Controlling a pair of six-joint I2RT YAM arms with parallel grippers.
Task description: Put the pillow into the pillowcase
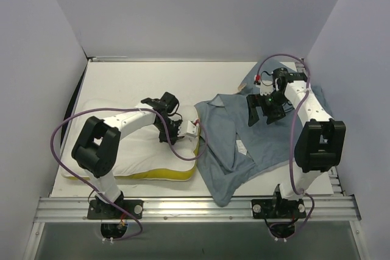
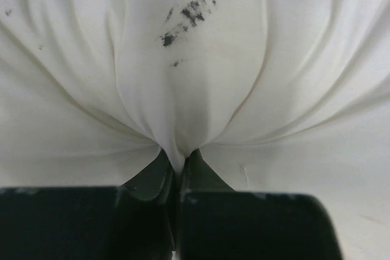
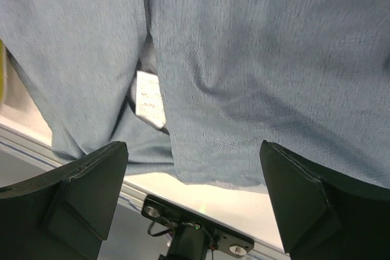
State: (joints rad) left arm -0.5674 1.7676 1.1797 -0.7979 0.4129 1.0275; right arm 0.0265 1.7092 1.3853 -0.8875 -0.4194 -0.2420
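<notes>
The white pillow with a yellow band along its front edge lies at the left of the table. My left gripper sits on its right end and is shut on a pinched fold of the pillow's white cloth, with the fingertips closed together. The grey-blue pillowcase lies crumpled at the right, touching the pillow's right end. My right gripper hangs above the pillowcase, open and empty, its fingers wide apart.
An aluminium rail runs along the near table edge, holding both arm bases. Grey walls close in the back and both sides. A white label shows at a fold of the pillowcase. The pillowcase overhangs toward the near edge.
</notes>
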